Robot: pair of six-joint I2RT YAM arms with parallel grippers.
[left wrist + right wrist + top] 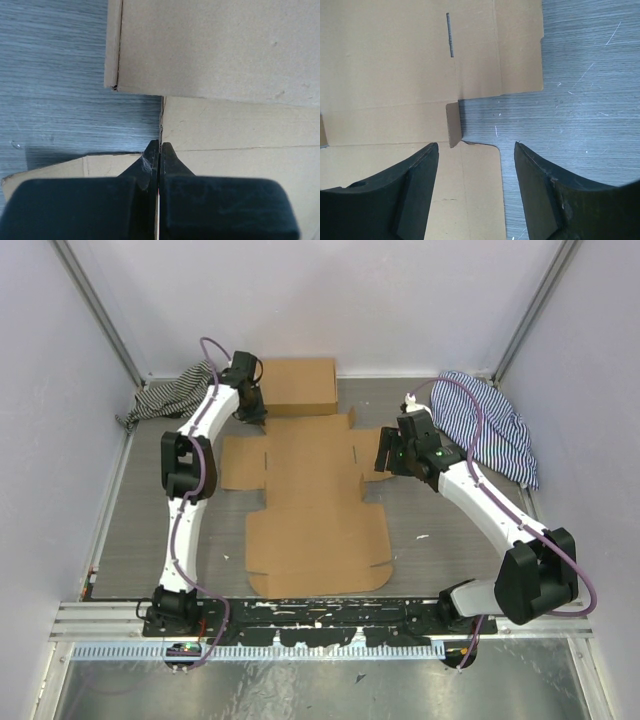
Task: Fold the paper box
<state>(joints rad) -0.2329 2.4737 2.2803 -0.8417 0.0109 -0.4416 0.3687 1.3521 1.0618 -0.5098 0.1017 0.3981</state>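
Note:
The paper box [315,510] lies as a flat brown die-cut sheet in the middle of the grey table. My left gripper [253,412] is at the sheet's far left corner. In the left wrist view the gripper [160,144] is shut, with the thin edge of the sheet [240,125] running in between the fingertips. My right gripper [384,458] hovers over the sheet's right side flap. In the right wrist view the gripper [476,145] is open and empty above the flap [480,200]. A small tab [453,124] stands bent up there.
A ready-formed brown cardboard box [298,385] stands just behind the sheet, close to my left gripper; it also shows in the left wrist view [215,45]. Striped cloths lie at the back left [170,395] and at the right [495,425]. White walls enclose the table.

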